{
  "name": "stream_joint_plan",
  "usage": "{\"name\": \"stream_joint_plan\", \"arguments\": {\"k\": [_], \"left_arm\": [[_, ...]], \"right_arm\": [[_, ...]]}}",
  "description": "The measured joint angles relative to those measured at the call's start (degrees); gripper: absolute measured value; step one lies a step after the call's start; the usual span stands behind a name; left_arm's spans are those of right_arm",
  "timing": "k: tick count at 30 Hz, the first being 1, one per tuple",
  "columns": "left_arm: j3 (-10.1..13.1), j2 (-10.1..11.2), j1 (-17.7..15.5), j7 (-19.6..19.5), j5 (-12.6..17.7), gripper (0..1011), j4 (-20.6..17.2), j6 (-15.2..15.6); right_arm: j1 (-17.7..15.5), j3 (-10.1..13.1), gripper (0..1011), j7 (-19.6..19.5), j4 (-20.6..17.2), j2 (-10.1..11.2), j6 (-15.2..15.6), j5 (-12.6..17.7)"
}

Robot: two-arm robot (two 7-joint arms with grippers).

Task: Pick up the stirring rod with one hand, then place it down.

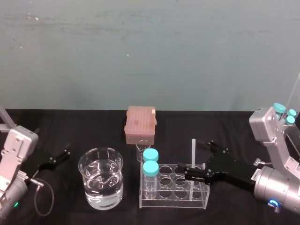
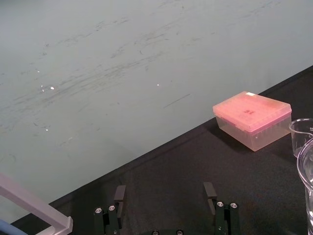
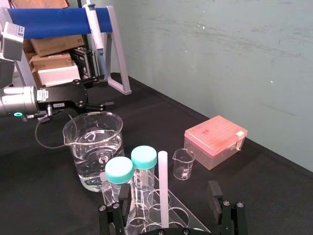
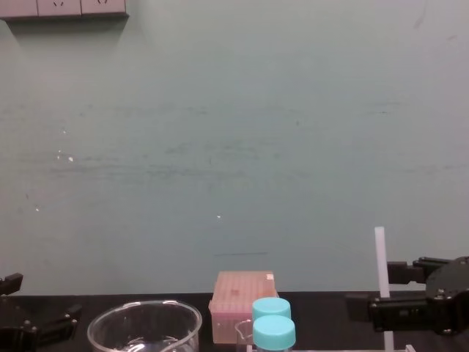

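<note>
On the black table [image 1: 93, 126], the right gripper [image 1: 193, 160] is spread open; the upright stirring rod [image 3: 163, 186] stands between its fingers, untouched. The left gripper [image 2: 165, 193] sits open too.

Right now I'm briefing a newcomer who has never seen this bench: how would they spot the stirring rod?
On the black table, find the clear rack right of the water beaker. The stirring rod stands upright at its right end, the right tool open around it. Unlike the blue-capped bottles at the left end, it is thin, white and taller.
</note>
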Motion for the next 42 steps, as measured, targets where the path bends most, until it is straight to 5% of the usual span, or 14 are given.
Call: {"name": "stream_joint_plan", "arguments": {"k": [23,42], "left_arm": [[0.0,0.0,0.0,0.0,0.0,1005,0.0,0.0],[0.0,0.0,0.0,0.0,0.0,1005,0.0,0.0]], "right_arm": [[-0.5,0.2,958,0.5,-0.2,-0.3,-0.7,0.0],[-0.5,0.2,390,0.2,-0.2,-0.3,-0.5,0.2]]}}
